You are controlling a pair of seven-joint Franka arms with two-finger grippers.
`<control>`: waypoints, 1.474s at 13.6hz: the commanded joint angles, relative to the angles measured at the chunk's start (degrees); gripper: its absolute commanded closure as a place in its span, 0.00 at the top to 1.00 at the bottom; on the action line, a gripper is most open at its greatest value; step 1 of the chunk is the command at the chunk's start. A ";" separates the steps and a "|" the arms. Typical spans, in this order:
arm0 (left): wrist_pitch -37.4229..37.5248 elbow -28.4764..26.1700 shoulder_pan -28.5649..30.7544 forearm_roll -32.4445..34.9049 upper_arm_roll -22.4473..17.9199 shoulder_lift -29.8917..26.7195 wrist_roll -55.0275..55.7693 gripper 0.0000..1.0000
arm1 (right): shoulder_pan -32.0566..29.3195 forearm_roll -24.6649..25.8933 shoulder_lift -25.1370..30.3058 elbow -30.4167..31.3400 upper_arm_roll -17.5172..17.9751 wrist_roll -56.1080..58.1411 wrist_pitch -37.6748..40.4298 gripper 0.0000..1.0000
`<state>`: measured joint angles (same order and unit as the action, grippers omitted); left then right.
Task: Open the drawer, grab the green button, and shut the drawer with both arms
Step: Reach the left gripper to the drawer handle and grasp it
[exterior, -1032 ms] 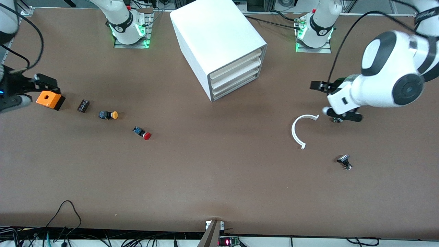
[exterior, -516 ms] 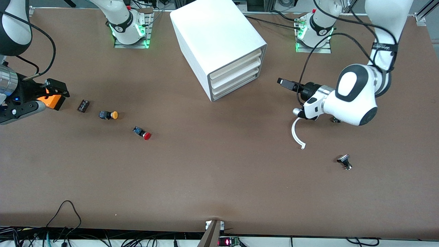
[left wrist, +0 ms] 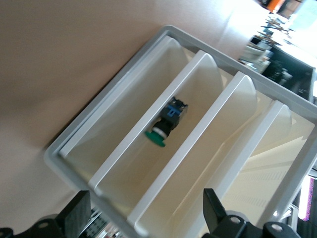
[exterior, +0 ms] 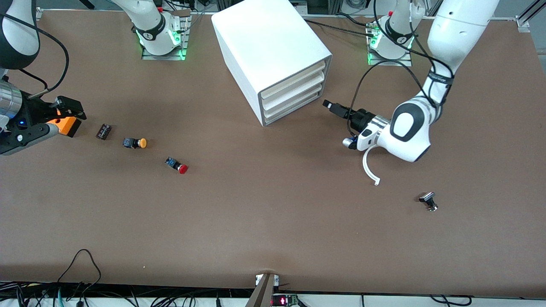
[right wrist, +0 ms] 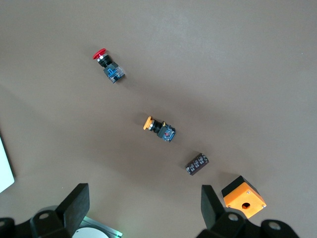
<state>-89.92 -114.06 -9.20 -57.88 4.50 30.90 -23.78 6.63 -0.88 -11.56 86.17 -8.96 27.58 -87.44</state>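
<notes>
The white cabinet (exterior: pixel 268 42) stands at the table's middle, near the arm bases, with all four drawers shut. The bottom drawer (exterior: pixel 294 108) faces my left gripper (exterior: pixel 330 105), which hovers just off the cabinet's front, open and empty. In the left wrist view the drawers fill most of the frame, and the green-capped button (left wrist: pixel 164 126) lies inside one of them. The left gripper (left wrist: pixel 143 223) points at the drawer fronts. My right gripper (exterior: pixel 68 108) hangs open and empty over an orange box at the right arm's end; it also shows in the right wrist view (right wrist: pixel 143 213).
Orange box (exterior: pixel 64 126), small black part (exterior: pixel 103 131), orange-capped button (exterior: pixel 135 143) and red-capped button (exterior: pixel 179 166) lie in a row at the right arm's end. A white curved piece (exterior: pixel 369 168) lies under the left wrist. A small black part (exterior: pixel 428 201) lies nearer the camera.
The left arm has swung in from the table's end, bringing its gripper close to the drawer fronts. The right gripper shifted slightly over the orange box, then stayed.
</notes>
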 commanded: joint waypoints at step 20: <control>-9.57 -7.83 -7.67 -13.93 0.07 2.68 -24.99 0.59 | 0.31 -7.90 0.04 -0.83 5.27 7.06 -0.89 1.00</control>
<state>-97.22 -117.80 -16.30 -71.18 4.41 37.46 -47.51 7.18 -8.45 -11.07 86.03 -3.99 34.13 -88.12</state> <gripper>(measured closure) 0.410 0.000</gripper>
